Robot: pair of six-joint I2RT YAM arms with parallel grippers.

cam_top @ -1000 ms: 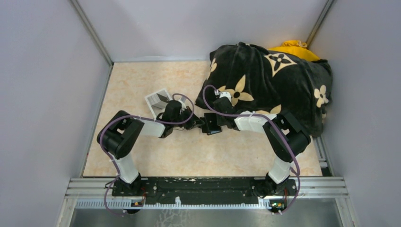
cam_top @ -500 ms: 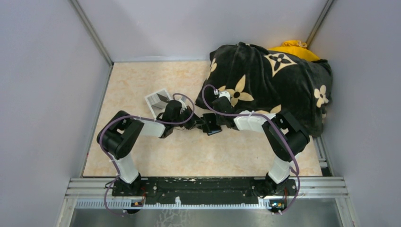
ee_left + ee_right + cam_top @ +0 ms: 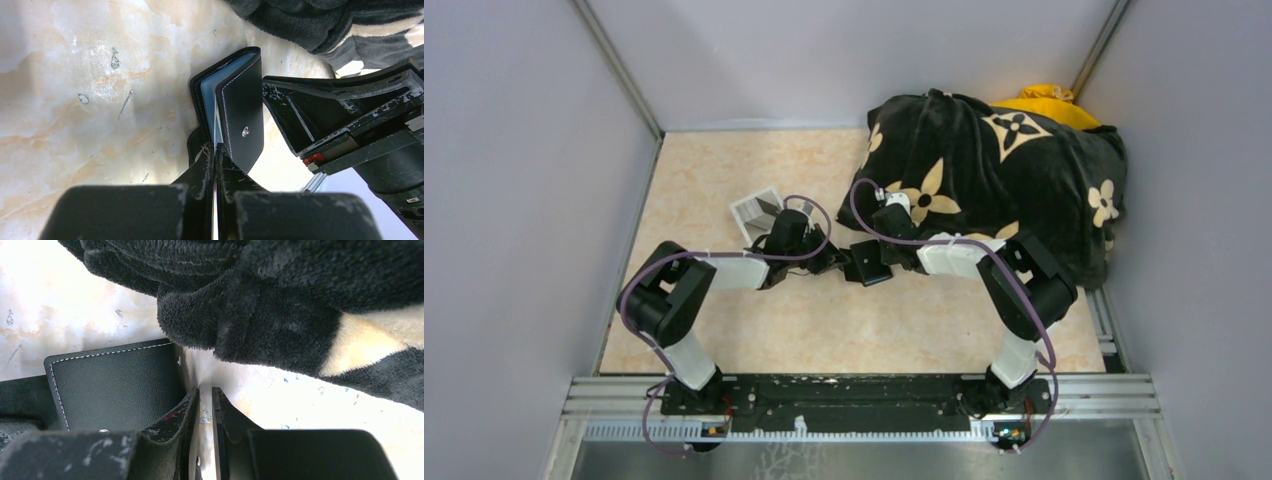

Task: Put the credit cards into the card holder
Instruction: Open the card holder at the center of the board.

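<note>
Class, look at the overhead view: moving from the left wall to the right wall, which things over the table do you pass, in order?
pale grey tray → left gripper → card holder → black flower-patterned cushion

No words or numbers can be read anywhere here.

The big black cushion (image 3: 1014, 170) has cream flower and star shapes on it, but no letters go with them. The black card holder (image 3: 245, 115) shows only white stitching and a small silver stud, with no name on it. A little white sticker (image 3: 411, 200) and a little red tag (image 3: 310, 159) sit on the right arm (image 3: 380, 165). Both are too small to read.
</note>
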